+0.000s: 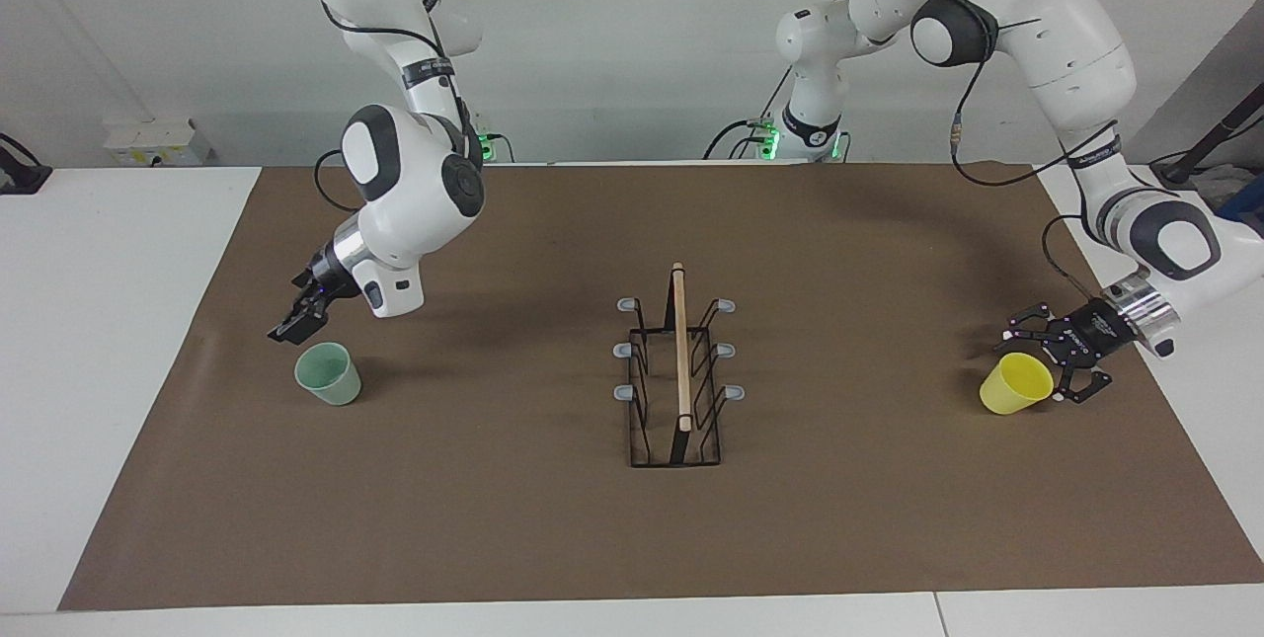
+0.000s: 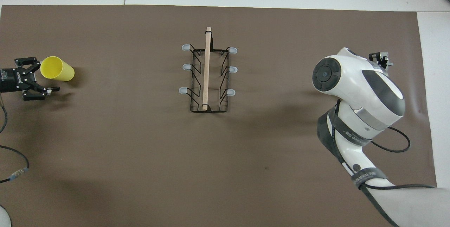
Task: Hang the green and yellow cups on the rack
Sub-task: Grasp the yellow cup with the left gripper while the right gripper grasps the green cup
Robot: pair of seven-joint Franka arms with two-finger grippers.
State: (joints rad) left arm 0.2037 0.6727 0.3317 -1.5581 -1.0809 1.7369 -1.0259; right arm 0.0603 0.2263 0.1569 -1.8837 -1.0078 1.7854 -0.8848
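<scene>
The pale green cup (image 1: pixel 328 373) stands upright on the brown mat toward the right arm's end; the right arm hides it in the overhead view. My right gripper (image 1: pixel 294 322) hangs just above and beside its rim, a little nearer to the robots, also in the overhead view (image 2: pixel 379 59). The yellow cup (image 1: pixel 1015 383) stands upright toward the left arm's end (image 2: pixel 57 69), its mouth facing up beside my left gripper (image 1: pixel 1037 365). That gripper is open, low over the mat (image 2: pixel 46 75), with its jaws at either side of the cup's rim. The black wire rack (image 1: pixel 677 375) with its wooden rod stands mid-mat (image 2: pixel 208 75), all pegs bare.
The brown mat (image 1: pixel 494 518) covers most of the white table. Cables trail from both arms near the mat's ends (image 2: pixel 10 156).
</scene>
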